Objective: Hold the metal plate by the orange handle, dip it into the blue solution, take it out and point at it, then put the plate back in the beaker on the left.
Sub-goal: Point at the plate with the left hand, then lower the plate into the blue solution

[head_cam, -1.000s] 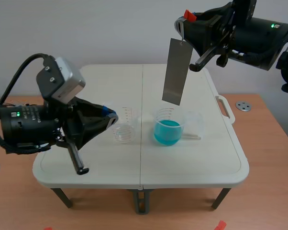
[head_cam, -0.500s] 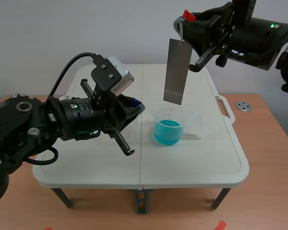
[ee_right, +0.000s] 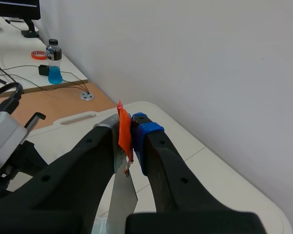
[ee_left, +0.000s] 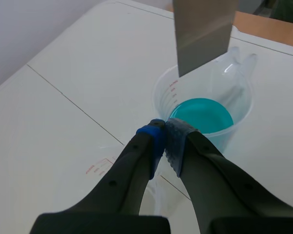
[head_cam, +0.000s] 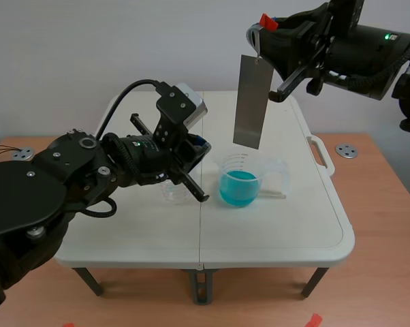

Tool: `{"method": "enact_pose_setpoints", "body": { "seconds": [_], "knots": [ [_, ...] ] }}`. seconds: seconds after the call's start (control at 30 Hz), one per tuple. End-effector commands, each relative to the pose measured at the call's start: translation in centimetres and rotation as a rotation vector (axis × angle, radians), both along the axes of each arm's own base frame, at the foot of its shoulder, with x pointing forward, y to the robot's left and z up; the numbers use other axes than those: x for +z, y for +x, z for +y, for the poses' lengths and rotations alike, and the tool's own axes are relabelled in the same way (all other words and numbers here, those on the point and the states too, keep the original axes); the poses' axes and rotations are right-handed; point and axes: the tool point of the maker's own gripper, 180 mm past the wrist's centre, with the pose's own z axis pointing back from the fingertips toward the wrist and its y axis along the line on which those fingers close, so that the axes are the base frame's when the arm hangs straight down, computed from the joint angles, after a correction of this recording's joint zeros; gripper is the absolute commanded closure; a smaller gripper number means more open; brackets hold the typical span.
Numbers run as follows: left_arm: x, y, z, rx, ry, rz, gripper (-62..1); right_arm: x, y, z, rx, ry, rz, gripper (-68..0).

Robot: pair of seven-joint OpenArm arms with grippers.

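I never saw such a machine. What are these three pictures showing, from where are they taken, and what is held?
These are a robot's left arm and right arm at a white folding table. The wide picture comes from a camera between them; the other two come from a camera on each wrist, looking past that arm's fingers. The right gripper is shut on the orange handle, and the metal plate hangs above the beaker of blue solution. The left gripper, shut and empty, is over the empty beaker.

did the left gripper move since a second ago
Yes. The left gripper has moved right, from left of the empty beaker to beyond it, nearer the blue solution beaker.
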Motion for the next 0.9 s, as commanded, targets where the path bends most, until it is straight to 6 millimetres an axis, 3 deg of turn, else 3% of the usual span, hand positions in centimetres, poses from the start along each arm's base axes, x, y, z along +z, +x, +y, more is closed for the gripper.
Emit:
{"method": "enact_pose_setpoints", "body": {
  "seconds": [0.0,0.87],
  "knots": [
    [1.23,0.66,-0.36,0.001,-0.023,-0.030,-1.7,2.08,0.27,-0.22,-0.001,0.031,-0.052,-1.1],
    [0.93,1.62,0.08,0.026,0.001,-0.060,-1.7,2.01,0.30,-0.22,-0.002,0.028,-0.050,-1.1]
  ]
}}
